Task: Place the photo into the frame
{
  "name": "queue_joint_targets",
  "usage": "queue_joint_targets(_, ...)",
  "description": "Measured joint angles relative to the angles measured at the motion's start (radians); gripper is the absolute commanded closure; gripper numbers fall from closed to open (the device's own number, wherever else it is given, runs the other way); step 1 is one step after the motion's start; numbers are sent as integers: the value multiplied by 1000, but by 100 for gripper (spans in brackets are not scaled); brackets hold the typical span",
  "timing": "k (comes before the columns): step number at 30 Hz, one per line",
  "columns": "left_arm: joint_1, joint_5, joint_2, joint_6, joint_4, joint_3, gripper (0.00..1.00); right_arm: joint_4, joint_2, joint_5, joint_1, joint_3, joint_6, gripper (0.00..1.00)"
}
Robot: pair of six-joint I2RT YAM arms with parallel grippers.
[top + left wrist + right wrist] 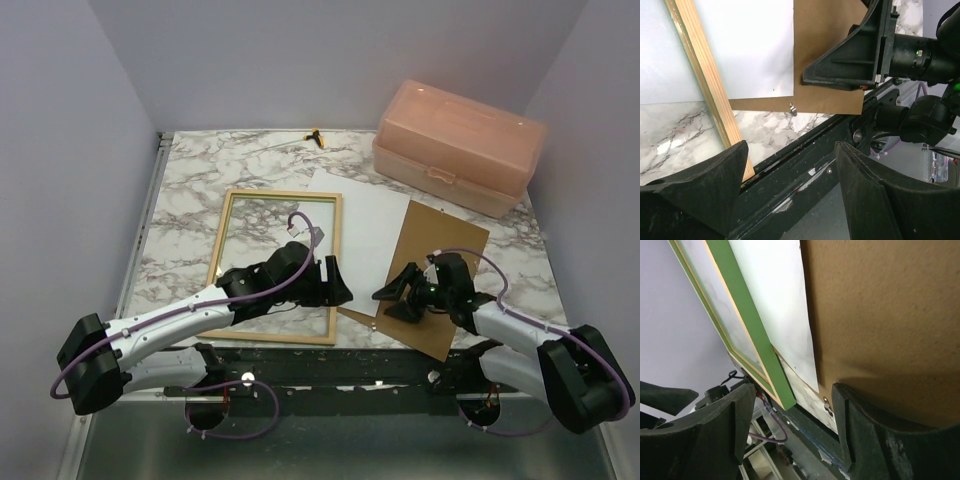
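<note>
The photo (360, 225) is laid white side up on the marble table (190, 190). Its left edge is overlapped by the bare-wood frame (285, 193), and its near right corner is spread over the brown backing panel (440, 255). A pink box (460, 145) is set behind. The 2 grippers are spread open and empty, the left gripper (338, 282) at the frame's near right corner, the right gripper (392, 303) over the panel.

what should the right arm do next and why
Probably ease the right hand left and down to pinch the near edge of the photo. The photo lies white side up beside the frame, not in it, its near corner overlapping the brown board. The right hand hovers open and empty over that board; the left hand, also open, sits over the frame's rail.
</note>
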Motion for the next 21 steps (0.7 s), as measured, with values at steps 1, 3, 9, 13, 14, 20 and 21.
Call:
queue_joint_targets(1,0,-4,-3,-1,3,-3,27,6,0,0,10,-2,13,30)
queue_joint_targets(3,0,-7,-4,-1,11,-4,27,17,2,0,32,-8,31,30)
queue_joint_targets(9,0,-9,-4,-1,20,-4,27,95,27,3,85,-38,91,30)
queue_joint_targets(13,0,-9,-4,-1,23,-5,27,206,92,-7,94,-56,123,30)
queue_joint_targets(14,0,-9,-4,-1,23,-6,27,216,95,-9,95,-57,125,30)
queue_joint_targets(20,0,-9,-7,-1,26,-11,27,377,178,-12,98,-77,150,32)
queue_joint_targets(21,0,-9,-7,-1,26,-11,27,397,186,-12,98,-78,151,32)
